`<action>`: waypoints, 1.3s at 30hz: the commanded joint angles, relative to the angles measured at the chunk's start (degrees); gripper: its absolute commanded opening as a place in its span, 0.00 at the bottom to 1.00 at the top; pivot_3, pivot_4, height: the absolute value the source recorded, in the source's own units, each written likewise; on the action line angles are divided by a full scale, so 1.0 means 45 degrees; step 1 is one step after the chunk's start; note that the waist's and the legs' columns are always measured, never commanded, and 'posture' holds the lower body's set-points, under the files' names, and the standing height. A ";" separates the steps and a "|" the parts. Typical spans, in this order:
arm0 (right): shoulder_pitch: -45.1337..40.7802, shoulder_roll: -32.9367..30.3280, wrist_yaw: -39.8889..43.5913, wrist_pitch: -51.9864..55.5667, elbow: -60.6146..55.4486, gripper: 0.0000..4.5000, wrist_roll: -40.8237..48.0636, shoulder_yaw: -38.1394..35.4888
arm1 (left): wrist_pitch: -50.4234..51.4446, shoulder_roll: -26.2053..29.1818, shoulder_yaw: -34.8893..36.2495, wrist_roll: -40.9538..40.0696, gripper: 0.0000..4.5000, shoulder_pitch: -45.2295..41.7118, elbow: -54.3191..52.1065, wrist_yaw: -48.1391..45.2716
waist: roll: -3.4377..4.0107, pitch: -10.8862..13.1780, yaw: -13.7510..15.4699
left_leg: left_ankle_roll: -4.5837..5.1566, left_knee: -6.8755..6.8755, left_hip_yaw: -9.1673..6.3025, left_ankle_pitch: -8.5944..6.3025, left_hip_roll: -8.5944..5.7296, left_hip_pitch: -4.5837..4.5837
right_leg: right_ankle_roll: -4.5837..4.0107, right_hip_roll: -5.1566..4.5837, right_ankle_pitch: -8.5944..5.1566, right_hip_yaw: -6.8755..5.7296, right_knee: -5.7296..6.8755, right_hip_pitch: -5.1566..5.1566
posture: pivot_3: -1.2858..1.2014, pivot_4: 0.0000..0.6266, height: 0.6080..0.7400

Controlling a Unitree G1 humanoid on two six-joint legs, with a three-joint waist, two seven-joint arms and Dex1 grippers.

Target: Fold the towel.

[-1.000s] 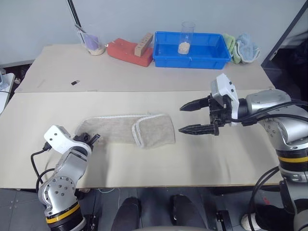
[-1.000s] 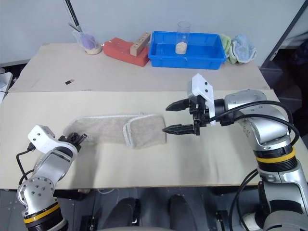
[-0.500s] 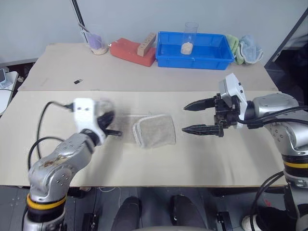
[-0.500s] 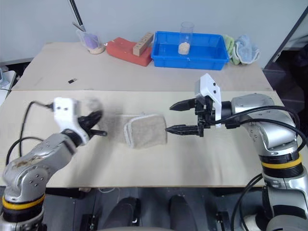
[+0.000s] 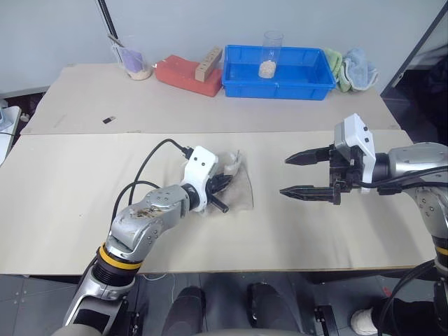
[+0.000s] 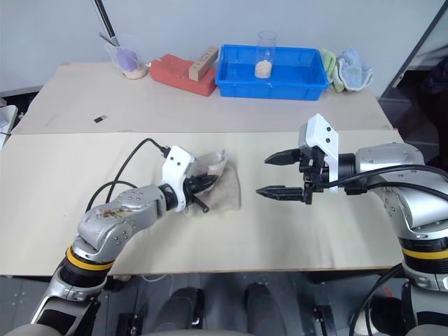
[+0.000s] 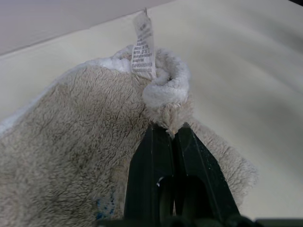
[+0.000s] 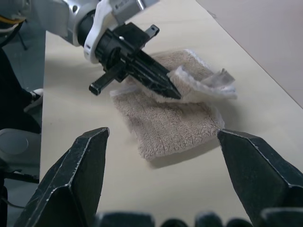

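- The left hand (image 5: 222, 187), pinched tight on the towel's (image 5: 238, 196) white-edged corner, has swung rightward from the surface's (image 5: 70, 210) near-left edge.
- The towel, earlier stretched long, now apparently lies bunched mid-surface.
- The right hand (image 5: 306, 175), at its three o'clock, gapes wide, empty.

Bright, even indoor light with soft shadows on the pale beige tabletop (image 5: 294, 231), sharp head views, and blurred close black fingers (image 8: 75, 179).

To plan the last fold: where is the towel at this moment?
The towel lies folded near the middle of the front table, its raised corner pinched in the left hand, with the open right hand apart on its right.
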 commanded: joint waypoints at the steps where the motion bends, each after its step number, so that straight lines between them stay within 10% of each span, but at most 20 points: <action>1: 0.0043 -0.0128 -0.0272 0.0212 -0.0544 0.90 0.0364 -0.0550 | -0.0258 -0.0061 0.0026 0.0190 0.01 -0.0037 -0.0294 -0.0879 | 0.0000 0.0000 0.0002 | 0.0000 0.0000 0.0000 0.0000 0.0000 0.0000 | 0.0000 0.0000 0.0000 0.0000 0.0000 0.0000 | 0.52 0.24 1.00; 5: 0.0143 -0.0134 -0.0497 0.0281 -0.0635 0.90 0.0403 -0.0484 | -0.1019 0.0266 0.0158 0.0654 0.21 0.0048 -0.0557 -0.1840 | 0.0000 0.0000 0.0000 | 0.0000 0.0000 -0.0002 0.0000 0.0001 -0.0001 | 0.0001 0.0000 0.0000 0.0000 0.0000 -0.0002 | 0.52 0.24 1.00; 13: 0.0120 0.0498 -0.1296 0.0269 -0.0471 0.90 0.0107 0.0150 | -0.1578 0.2188 0.2811 -0.0927 0.99 0.1418 -0.2203 -0.4612 | -0.0001 0.0001 -0.0063 | 0.0000 -0.0001 0.0000 0.0000 0.0016 0.0001 | 0.0000 0.0005 0.0000 0.0003 0.0003 -0.0008 | 0.52 0.24 1.00; 24: -0.1429 0.4784 -0.6227 0.2747 0.1087 0.90 -0.1986 0.2613 | -0.5185 0.6983 0.5797 0.0002 0.99 0.3159 0.0668 -1.0780 | 0.0009 0.0006 -0.0101 | -0.0001 -0.0017 0.0029 0.0000 0.0026 0.0013 | -0.0003 0.0018 -0.0002 0.0000 0.0013 -0.0025 | 0.52 0.24 1.00; 39: -0.1597 0.6848 -0.8443 0.4602 0.2272 0.90 -0.2892 0.2716 | -0.5757 0.7117 0.6554 -0.0525 0.99 0.3378 0.1232 -1.2694 | 0.0013 0.0008 -0.0148 | 0.0000 -0.0016 0.0022 0.0000 0.0031 -0.0030 | -0.0002 0.0010 -0.0001 -0.0014 0.0022 -0.0062 | 0.52 0.24 1.00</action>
